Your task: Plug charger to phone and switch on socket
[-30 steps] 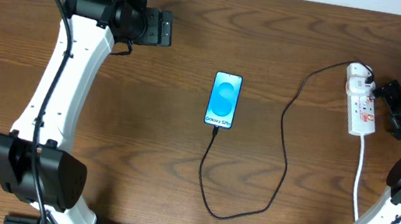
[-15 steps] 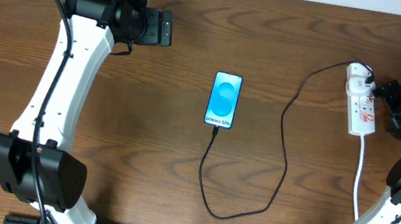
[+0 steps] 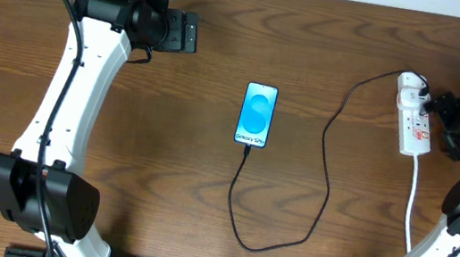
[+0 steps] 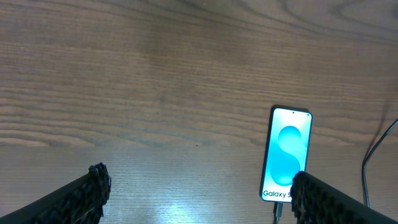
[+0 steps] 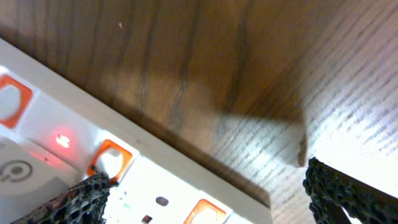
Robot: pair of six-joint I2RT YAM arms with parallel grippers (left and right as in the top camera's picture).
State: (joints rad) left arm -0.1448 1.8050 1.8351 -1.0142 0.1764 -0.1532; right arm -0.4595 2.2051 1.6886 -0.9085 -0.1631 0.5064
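Slim blue-screened phone (image 3: pixel 256 114) lies centre frame, thin black charger cable (image 3: pixel 328 174) at its lower edge. Right gripper (image 3: pixel 435 110), spread open, sits by the white power-strip socket (image 3: pixel 413 127) at right; left gripper (image 3: pixel 191 33), released, upper left.

**Cam setup: 3 views**

Overhead: straight down, far off, takes in whole table (image 3: pixel 159 182). L wrist cam: from far-left corner, angled down twd centre, mid-range; shares phone (image 4: pixel 286 154) w/ overhead. R wrist cam: at right edge, v. close; shares socket (image 5: pixel 155 180) w/ overhead.

dark wooden table (image 3: pixel 159 182), phone (image 3: pixel 257 114) at centre, charger (image 3: pixel 326 201) looping beside, socket (image 3: pixel 413 125) far right
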